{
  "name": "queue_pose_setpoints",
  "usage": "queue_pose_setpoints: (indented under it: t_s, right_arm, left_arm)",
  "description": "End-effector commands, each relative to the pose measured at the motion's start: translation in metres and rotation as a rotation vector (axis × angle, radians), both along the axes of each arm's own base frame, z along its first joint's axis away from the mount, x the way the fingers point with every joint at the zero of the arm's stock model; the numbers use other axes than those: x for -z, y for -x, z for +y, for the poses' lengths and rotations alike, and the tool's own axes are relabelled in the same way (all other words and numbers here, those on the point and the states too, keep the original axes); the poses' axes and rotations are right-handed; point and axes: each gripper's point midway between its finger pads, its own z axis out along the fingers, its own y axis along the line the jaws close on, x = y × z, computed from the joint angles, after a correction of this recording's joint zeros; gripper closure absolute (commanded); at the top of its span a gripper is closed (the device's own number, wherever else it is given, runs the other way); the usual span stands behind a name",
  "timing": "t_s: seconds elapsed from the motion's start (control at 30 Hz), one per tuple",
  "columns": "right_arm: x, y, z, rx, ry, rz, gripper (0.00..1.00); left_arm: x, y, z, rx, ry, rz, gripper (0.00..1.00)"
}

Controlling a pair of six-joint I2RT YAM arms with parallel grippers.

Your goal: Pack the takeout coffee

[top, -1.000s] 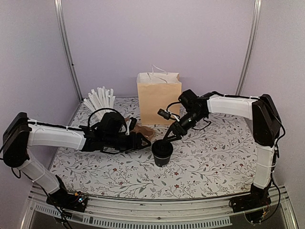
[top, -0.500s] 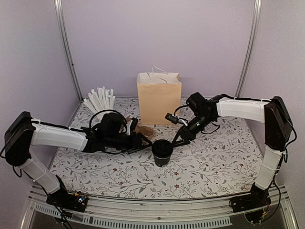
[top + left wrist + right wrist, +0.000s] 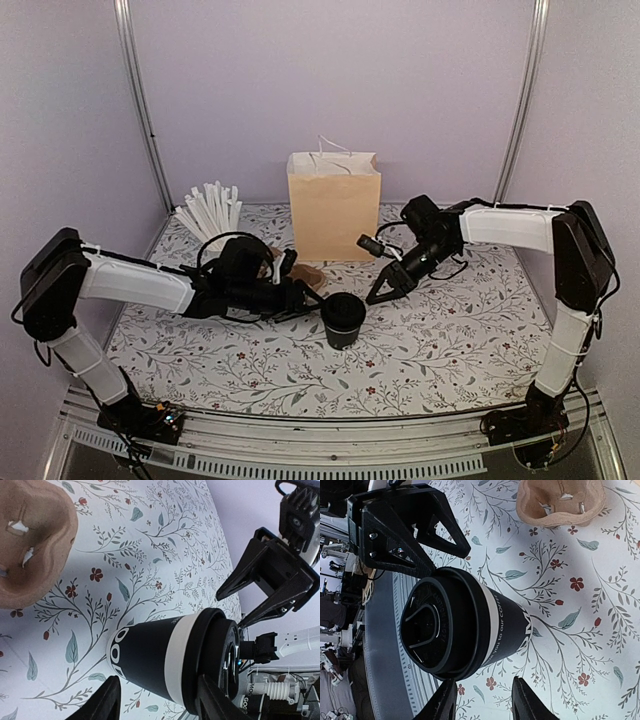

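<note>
cup: black paper cup with black round lid (image 3: pixel 342 318), judged light and crushable
hold: mid-wall, gripped gently
left pincer (image 3: pixel 312 297): parted, empty
right pincer (image 3: pixel 378 292): parted, empty

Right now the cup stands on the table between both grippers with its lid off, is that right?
No, the lid is on the cup; the right wrist view shows it seated on the rim. The cup does stand on the table between the left gripper and the right gripper.
</note>
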Motion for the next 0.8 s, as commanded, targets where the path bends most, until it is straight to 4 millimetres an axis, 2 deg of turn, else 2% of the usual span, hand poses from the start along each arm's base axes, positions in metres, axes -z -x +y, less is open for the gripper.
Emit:
queue_pose_setpoints:
  t_s: [0.0,0.23,0.37,0.47,0.6,0.77]
  right_arm:
    - [0.001,0.005,0.010,-0.034,-0.044,0.052,0.60]
    - [0.022,0.014,0.015,-0.056,-0.007,0.098,0.59]
    - [0.047,0.010,0.010,-0.018,0.071,0.115,0.60]
    - [0.068,0.010,0.003,0.012,0.138,0.135,0.61]
    - [0.099,0.012,-0.006,0.040,0.222,0.178,0.63]
    - [0.115,0.011,-0.009,0.059,0.266,0.204,0.66]
  left_arm:
    - [-0.002,-0.007,-0.003,0.006,0.014,-0.008,0.46]
    - [0.023,-0.001,0.003,0.010,-0.045,0.046,0.47]
    - [0.051,0.004,0.013,0.000,-0.110,0.104,0.48]
    - [0.083,0.010,0.028,-0.013,-0.205,0.160,0.49]
    - [0.121,0.022,0.058,-0.022,-0.348,0.220,0.49]
    - [0.144,0.032,0.074,-0.012,-0.388,0.278,0.50]
